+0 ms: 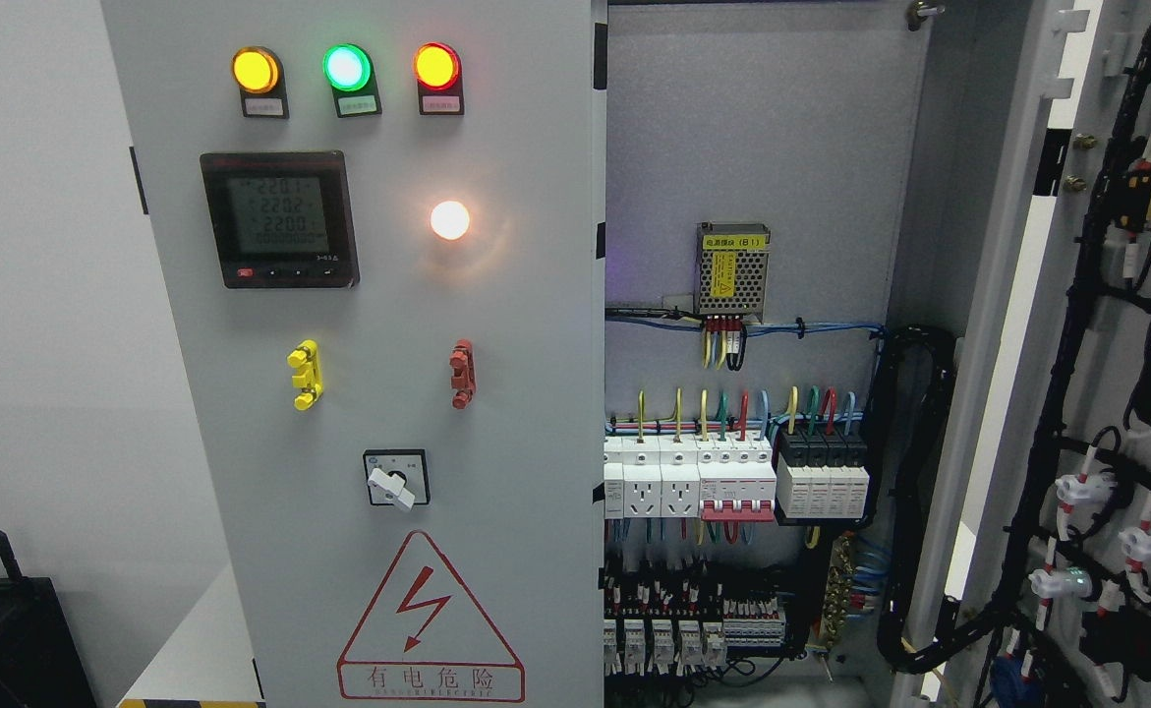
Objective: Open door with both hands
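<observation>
While right door (1106, 344) hangs swung wide at pic right, wiring on its inner face showing, left door (378, 393) is shut. Cabinet interior (752, 413) exposed: breakers (732, 482), cable bundle. Left door: 4 lamps lit, meter (278, 218) on. No robot hands in head view; finger state can't be told.

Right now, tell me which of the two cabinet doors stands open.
The right door, swung wide with its wiring-covered inner face showing. The left door, carrying the lamps and meter, remains closed.
</observation>
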### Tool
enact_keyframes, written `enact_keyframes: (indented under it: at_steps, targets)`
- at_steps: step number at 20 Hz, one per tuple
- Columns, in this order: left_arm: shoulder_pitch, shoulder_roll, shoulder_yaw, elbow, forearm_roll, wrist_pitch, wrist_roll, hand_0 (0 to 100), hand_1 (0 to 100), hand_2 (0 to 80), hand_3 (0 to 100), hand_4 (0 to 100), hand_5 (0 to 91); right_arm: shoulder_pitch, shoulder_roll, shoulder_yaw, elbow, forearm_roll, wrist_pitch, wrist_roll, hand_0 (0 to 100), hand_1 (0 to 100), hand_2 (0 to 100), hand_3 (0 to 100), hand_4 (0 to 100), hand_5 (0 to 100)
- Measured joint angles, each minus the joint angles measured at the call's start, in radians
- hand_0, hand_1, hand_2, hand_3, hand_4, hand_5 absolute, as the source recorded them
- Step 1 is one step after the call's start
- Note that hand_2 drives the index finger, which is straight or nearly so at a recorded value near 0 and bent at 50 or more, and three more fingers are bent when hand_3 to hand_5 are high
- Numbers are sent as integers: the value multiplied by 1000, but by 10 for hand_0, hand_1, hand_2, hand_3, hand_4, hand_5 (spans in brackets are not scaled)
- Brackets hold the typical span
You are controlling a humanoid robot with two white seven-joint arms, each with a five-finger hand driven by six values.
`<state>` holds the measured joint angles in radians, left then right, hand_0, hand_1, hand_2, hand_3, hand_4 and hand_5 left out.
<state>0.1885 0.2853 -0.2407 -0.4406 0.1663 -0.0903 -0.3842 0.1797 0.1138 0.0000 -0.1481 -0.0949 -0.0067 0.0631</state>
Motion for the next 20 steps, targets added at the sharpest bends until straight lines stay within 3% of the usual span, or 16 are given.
enact_keyframes:
  at_steps: [4,12,16,20]
  targets:
    - [-40,-82,6,69,-58,-3,60,0,0,0,0,30,0,35,-7,0,-60,-1,-1,0,0,0,0,0,0,0]
    - [-71,-193,58,153,-210,-9,125,0,0,0,0,30,0,208,-58,19,-364,-5,-1,4,0,0,0,0,0,0]
    - [-77,-233,81,187,-240,3,152,0,0,0,0,30,0,324,-83,44,-572,-6,-8,2,0,0,0,0,0,0]
    - [-81,-261,97,216,-227,9,172,0,0,0,0,30,0,441,-132,83,-788,-6,-71,0,0,0,0,0,0,0]
